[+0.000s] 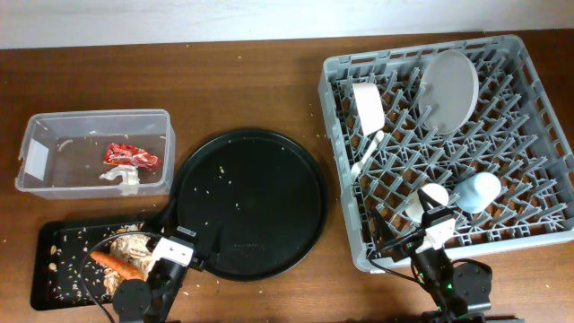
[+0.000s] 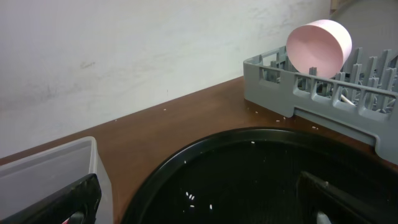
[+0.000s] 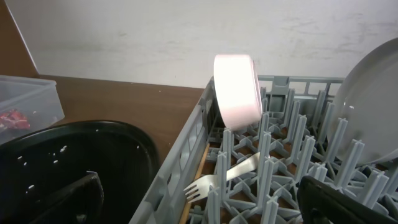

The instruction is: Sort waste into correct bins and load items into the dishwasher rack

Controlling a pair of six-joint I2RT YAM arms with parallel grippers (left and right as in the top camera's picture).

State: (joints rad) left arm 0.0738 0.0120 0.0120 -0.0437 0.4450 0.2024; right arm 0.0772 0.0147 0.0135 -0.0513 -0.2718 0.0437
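From above, the left gripper (image 1: 172, 251) sits at the near edge of the table (image 1: 251, 72). The carrot (image 1: 117, 263) lies just left of it in the black tray (image 1: 49, 283), with scraps (image 1: 130, 240) beside it. The round tray (image 1: 247, 202) is just to its right. Farther ahead and left is the tub (image 1: 99, 115), with the wrapper (image 1: 130, 155) and the napkin (image 1: 123, 176) inside. The right gripper (image 1: 437, 231) is at the near side of the rack (image 1: 334, 135). The white cup (image 1: 433, 196) and the blue cup (image 1: 475, 190) sit just ahead of it. Farther ahead, the plate (image 1: 448, 90) and the bowl (image 1: 368, 106) stand on their edges, with the fork (image 1: 368, 151) by the bowl.

From the left wrist, the fingers (image 2: 65, 202) are wide apart and hold nothing. The round tray is below and ahead. The tub is by the left finger. The rack is ahead to the right.

From the right wrist, the fingers (image 3: 345, 202) are wide apart too, with nothing in them. The fork lies just ahead among the pegs, with the bowl behind it. The plate is to the right
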